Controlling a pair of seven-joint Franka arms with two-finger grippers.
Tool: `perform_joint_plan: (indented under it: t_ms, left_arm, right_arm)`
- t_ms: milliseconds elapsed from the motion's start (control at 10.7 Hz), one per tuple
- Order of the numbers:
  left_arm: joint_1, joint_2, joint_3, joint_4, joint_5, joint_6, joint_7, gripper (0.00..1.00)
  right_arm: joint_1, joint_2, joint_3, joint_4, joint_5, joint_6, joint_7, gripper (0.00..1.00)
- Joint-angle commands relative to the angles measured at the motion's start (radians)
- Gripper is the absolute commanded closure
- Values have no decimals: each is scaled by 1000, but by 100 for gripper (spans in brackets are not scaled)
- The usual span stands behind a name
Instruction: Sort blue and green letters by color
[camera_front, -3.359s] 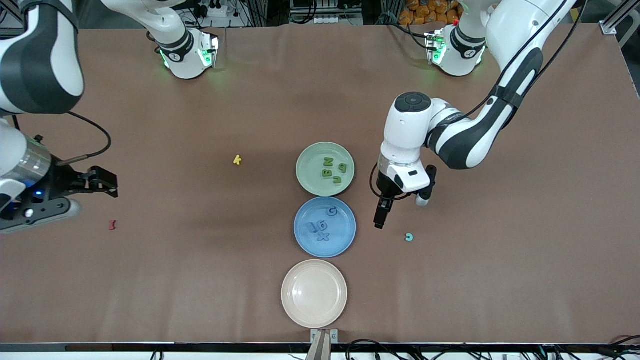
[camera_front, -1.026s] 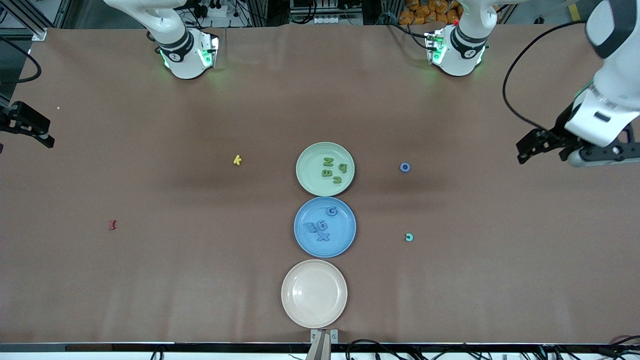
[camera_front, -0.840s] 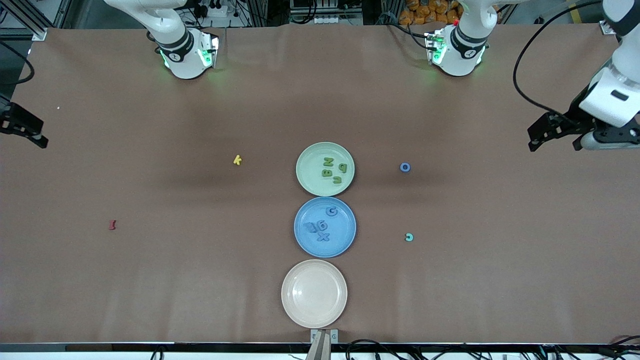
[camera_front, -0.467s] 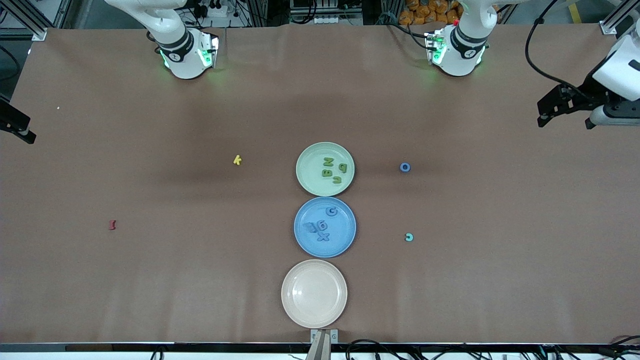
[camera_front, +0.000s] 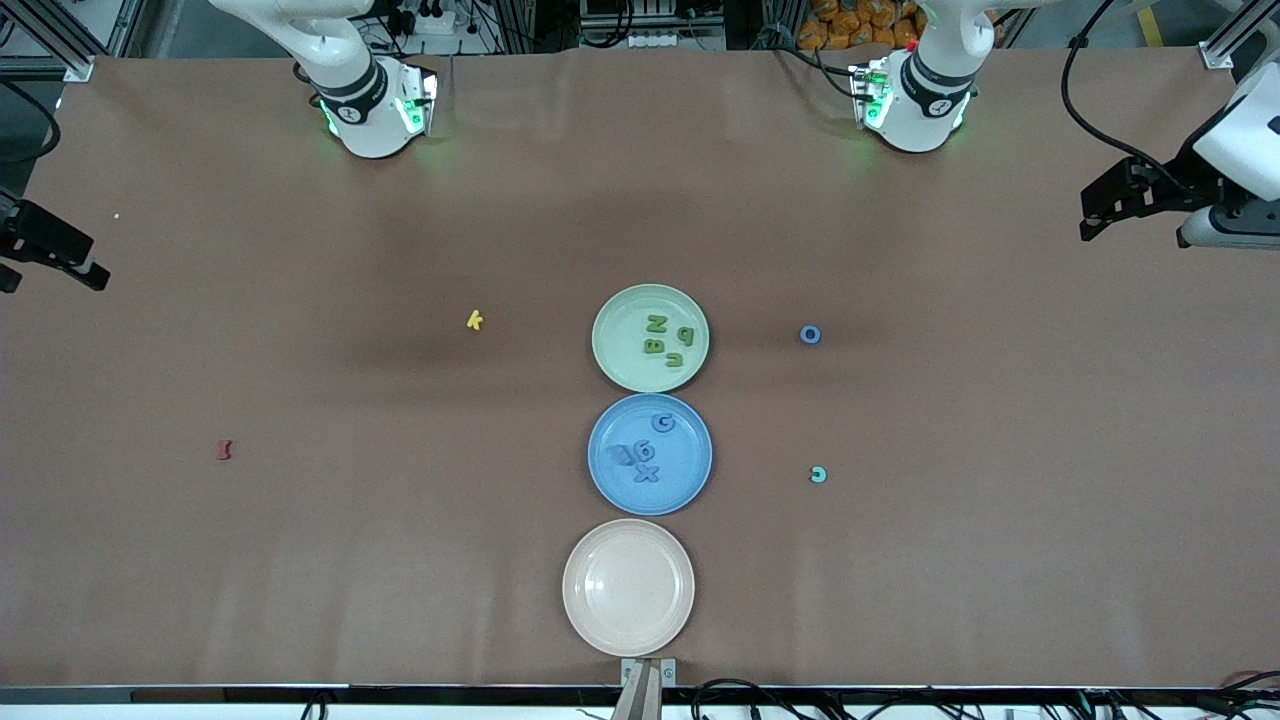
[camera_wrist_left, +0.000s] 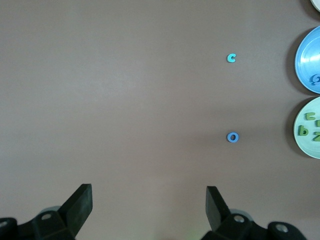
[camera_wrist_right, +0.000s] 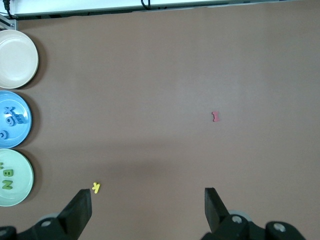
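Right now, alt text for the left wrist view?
The open left gripper hangs over bare brown table. Ahead lie a blue O and a teal C, with the blue plate and green plate at the frame edge.

The only readable signs are the toy letters themselves. On the green plate (camera_front: 608, 370) — green letters (camera_front: 667, 340) N, B, a g-like piece and a u-like one. On the blue plate (camera_front: 603, 485) — G, 6, X. Loose on the worktop (camera_front: 400, 560): yellow K (camera_front: 475, 320), blue O (camera_front: 810, 335), teal C (camera_front: 818, 475).
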Motion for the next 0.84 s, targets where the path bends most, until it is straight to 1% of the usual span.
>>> perform_joint_plan:
  t_ms: [0, 467, 746]
  left_arm:
    - [0, 17, 7, 37, -27, -29, 17, 0]
    - [1, 26, 8, 37, -30, -27, 19, 0]
    - [0, 33, 8, 37, -57, -27, 5, 0]
  right_arm:
    - [3, 4, 12, 3, 3, -30, 19, 0]
    - [25, 5, 14, 0, -11, -44, 24, 0]
    - [29, 13, 14, 0, -11, -38, 24, 0]
